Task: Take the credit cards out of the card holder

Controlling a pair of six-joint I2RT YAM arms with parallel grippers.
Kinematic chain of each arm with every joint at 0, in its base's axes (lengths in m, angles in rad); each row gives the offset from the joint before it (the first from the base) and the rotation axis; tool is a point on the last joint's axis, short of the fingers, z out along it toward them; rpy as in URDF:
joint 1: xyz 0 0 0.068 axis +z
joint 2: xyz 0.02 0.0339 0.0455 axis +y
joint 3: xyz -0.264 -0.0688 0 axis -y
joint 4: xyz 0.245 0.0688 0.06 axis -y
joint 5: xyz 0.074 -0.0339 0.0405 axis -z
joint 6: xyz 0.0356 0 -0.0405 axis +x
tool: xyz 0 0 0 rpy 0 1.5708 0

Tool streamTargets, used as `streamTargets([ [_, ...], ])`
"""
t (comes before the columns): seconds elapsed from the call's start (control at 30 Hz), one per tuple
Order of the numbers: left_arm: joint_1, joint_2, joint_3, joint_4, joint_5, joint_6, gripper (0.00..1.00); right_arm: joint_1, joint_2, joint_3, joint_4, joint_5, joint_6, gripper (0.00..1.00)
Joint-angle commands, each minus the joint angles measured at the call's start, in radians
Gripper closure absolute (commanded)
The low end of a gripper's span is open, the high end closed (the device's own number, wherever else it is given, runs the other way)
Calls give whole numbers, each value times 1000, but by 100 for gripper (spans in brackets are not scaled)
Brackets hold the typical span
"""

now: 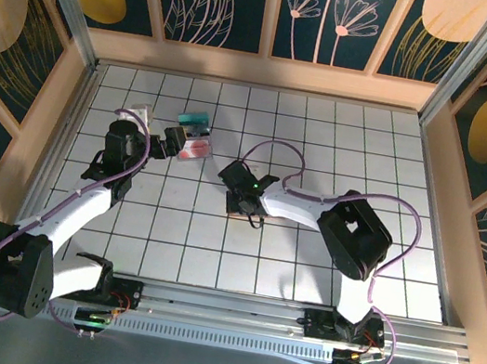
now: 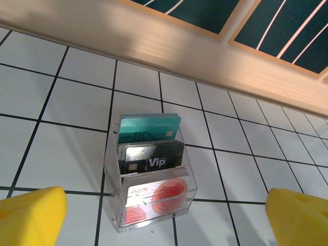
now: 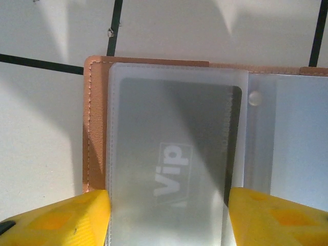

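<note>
The card holder (image 3: 95,128) lies open on the tiles, pinkish-brown outside with frosted sleeves inside. A dark credit card marked Vip (image 3: 174,164) sits in its left sleeve. My right gripper (image 3: 169,218) is right above it, open, with one yellow fingertip at each long edge of that sleeve; I cannot tell if they press it. In the top view the right gripper (image 1: 238,202) covers the holder. My left gripper (image 2: 165,218) is open and empty, facing a clear stand (image 2: 114,205) that holds a teal card (image 2: 148,128), a black Vip card (image 2: 154,159) and a red-white card (image 2: 164,197).
The clear stand (image 1: 193,135) is at the back left of the tiled table, just ahead of the left gripper (image 1: 178,142). A wooden wall (image 1: 263,70) runs behind it, with more walls at both sides.
</note>
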Motion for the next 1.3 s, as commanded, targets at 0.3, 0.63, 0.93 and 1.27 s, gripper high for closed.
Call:
streamTargets([
  [0.3,7,7,-5,12,13,-4,1,-6,13,-17,43,-79,-15,45],
  [0.63,6,-18,-2,-1,14,0,1,-6,-24,-42,93,-143,-31,58],
  [0.93,7,-42,5,-6,22,0,1,-4,-62,-30,34,1,10,58],
  [1.27,7,-47,12,-21,7,12,1,-8,-99,-37,-2,91,35,57],
])
